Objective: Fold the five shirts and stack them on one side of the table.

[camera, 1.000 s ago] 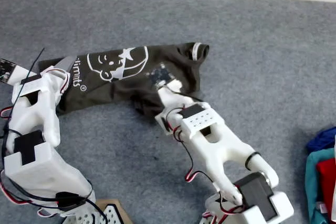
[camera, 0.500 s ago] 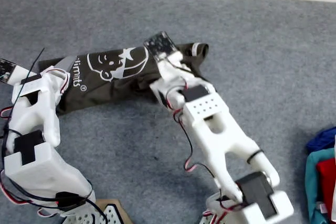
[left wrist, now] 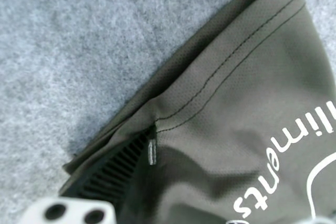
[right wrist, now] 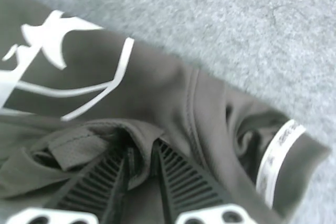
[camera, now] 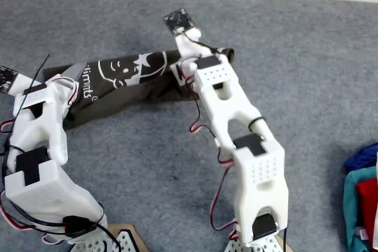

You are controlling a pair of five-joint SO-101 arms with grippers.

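Note:
A dark olive shirt with a white print lies on the grey table at the far left-centre, partly folded into a long band. My right gripper is stretched out over the shirt's far right part, beside the collar. In the right wrist view the right gripper is shut, with a fold of the shirt pinched between its ribbed pads. My left gripper sits on the shirt's left end, at the stitched hem, where cloth lies over part of it.
Folded shirts in blue, teal and red are piled at the right edge of the table. A brown board lies at the near edge by the left arm's base. Bare grey table surface spreads to the right of the shirt.
The right gripper has swung away from the near edge to the far side, carrying the shirt's lower edge up over it. The shirt is now narrower. The left arm has not moved.

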